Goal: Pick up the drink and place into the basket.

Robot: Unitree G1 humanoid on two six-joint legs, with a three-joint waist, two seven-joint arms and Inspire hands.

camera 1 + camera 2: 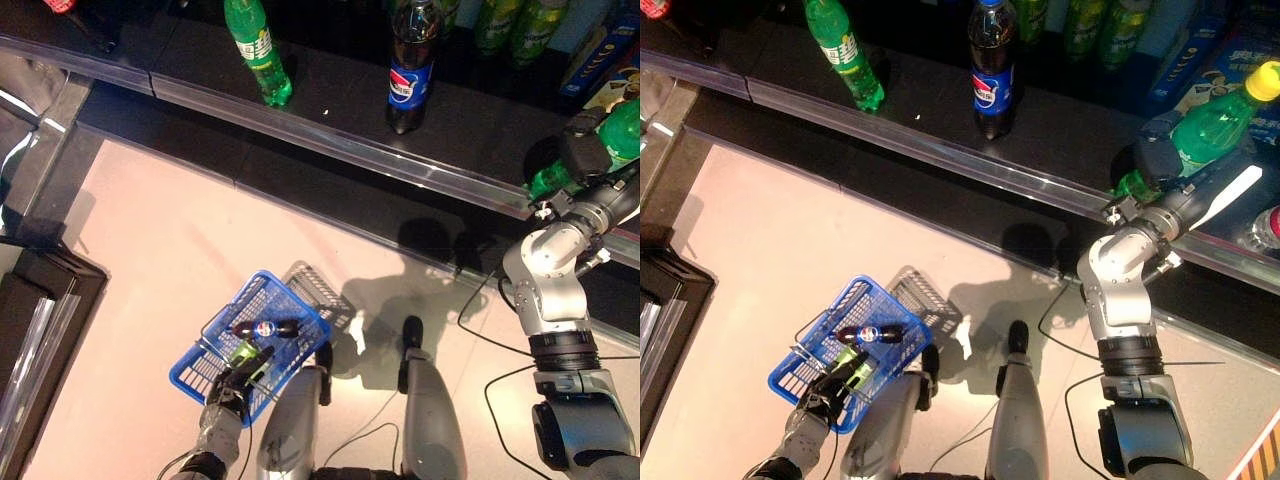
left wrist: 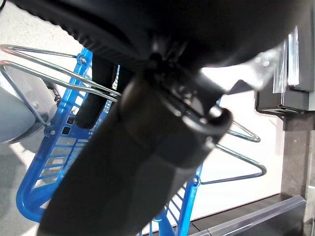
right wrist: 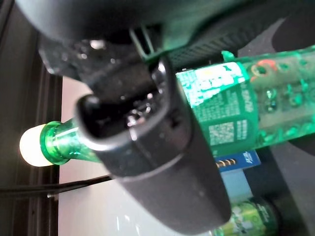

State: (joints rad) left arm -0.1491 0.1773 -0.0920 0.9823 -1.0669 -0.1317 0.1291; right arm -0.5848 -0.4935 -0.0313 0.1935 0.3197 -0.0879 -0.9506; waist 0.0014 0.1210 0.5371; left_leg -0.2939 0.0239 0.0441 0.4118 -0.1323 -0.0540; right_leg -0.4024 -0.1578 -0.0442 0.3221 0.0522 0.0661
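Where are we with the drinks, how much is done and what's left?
Done: a dark cola bottle and a green drink already lie in the blue basket, whose handle the left hand holds. In hand: the right hand is closed on a green bottle at the shelf. Left: carry it over and drop it in.

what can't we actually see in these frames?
- Right hand on the green bottle: finger closure hidden by the hand's bulk, right wrist view too.
- Left hand on the blue basket: handle grip too small; left wrist view blocked by the hand.
- Basket contents: partly hidden.
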